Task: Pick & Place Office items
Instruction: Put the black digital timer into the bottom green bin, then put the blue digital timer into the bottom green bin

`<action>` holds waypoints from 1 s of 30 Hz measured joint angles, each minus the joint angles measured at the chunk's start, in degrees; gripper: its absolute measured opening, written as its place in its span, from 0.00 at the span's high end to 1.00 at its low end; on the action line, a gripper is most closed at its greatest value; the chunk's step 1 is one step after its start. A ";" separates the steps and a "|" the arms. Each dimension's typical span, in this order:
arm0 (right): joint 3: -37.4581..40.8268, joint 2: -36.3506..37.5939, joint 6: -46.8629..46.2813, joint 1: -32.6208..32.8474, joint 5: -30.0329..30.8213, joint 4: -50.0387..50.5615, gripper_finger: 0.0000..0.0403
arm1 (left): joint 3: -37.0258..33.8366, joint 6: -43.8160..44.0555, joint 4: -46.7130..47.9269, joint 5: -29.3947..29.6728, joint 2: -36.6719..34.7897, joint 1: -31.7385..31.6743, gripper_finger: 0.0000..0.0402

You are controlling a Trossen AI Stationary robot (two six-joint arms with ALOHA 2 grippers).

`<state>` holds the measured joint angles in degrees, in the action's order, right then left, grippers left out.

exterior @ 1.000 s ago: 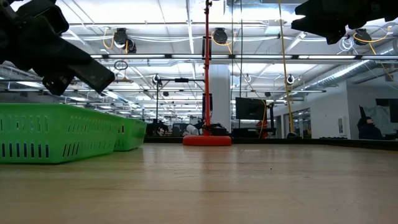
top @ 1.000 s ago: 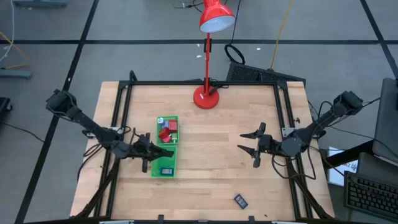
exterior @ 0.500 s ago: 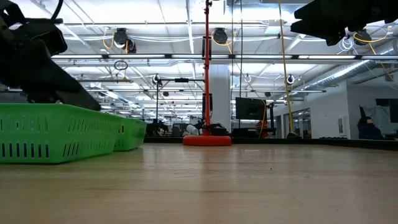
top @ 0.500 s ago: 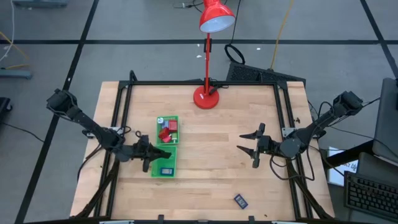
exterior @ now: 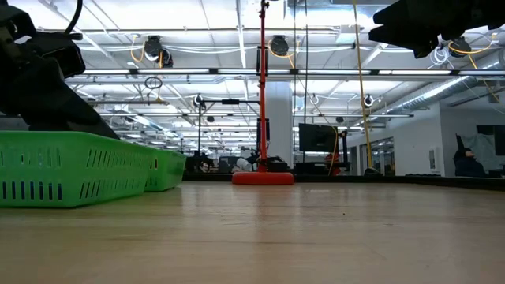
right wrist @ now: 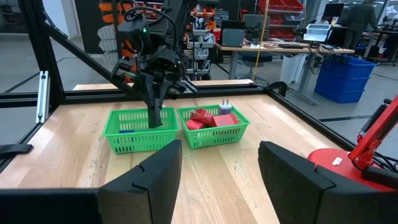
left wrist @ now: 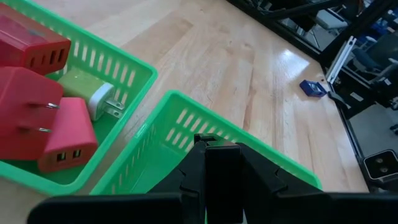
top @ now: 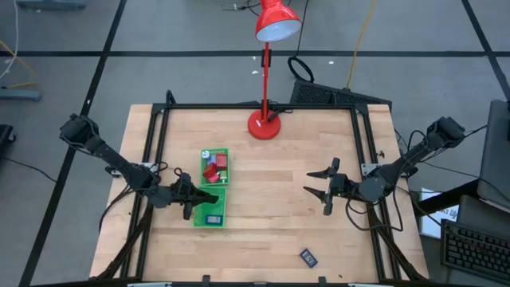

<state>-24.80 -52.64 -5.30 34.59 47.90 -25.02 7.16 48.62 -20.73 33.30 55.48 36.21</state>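
Observation:
The green two-compartment tray (top: pixel 226 185) lies left of the table's middle. Its far compartment holds red pieces (left wrist: pixel 37 118) and a whitish plug piece (left wrist: pixel 93 93). A blue-faced piece (top: pixel 213 217) lies in its near compartment. Another dark, blue-faced piece (top: pixel 308 257) lies flat on the wood near the front right. My left gripper (top: pixel 209 198) is slightly open and slants down over the tray's near compartment (left wrist: pixel 186 109). My right gripper (top: pixel 312 185) hangs open and level above the table's right half, nothing between its fingers. My left gripper has a dark piece between its fingers (left wrist: pixel 221 155). They slant down from the table's left over the near compartment, close to the wall between the two compartments. I cannot tell whether the tips touch the tray.
A tall red desk lamp stands with its base (top: pixel 264 124) at the far middle of the table. A black frame (top: pixel 159 119) runs along the table's edges. Bare wood (top: pixel 271 215) lies between the tray and my right gripper.
My left gripper has tipped further downward, rolled about its own axis and sunk a little toward the tray's near compartment, staying slightly open.

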 joint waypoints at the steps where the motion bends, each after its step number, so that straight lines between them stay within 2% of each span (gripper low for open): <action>1: 0.00 0.00 0.00 0.00 0.00 0.00 0.50 | 0.00 0.01 -0.02 0.00 0.00 0.00 0.84; 5: 0.00 0.00 0.00 0.00 0.00 0.00 0.50 | 0.00 0.04 -0.36 0.00 0.00 0.00 0.83; 17: -0.02 0.00 -0.02 0.00 0.02 0.00 0.50 | 0.00 0.20 -0.54 0.27 -0.01 -0.20 0.66; 30: -0.02 0.00 -0.02 0.00 0.01 0.00 0.50 | 0.00 0.11 -0.53 1.31 0.00 -0.24 0.55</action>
<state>-24.82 -52.64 -5.32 34.59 47.91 -25.02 7.16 48.73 -21.26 34.60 55.48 35.97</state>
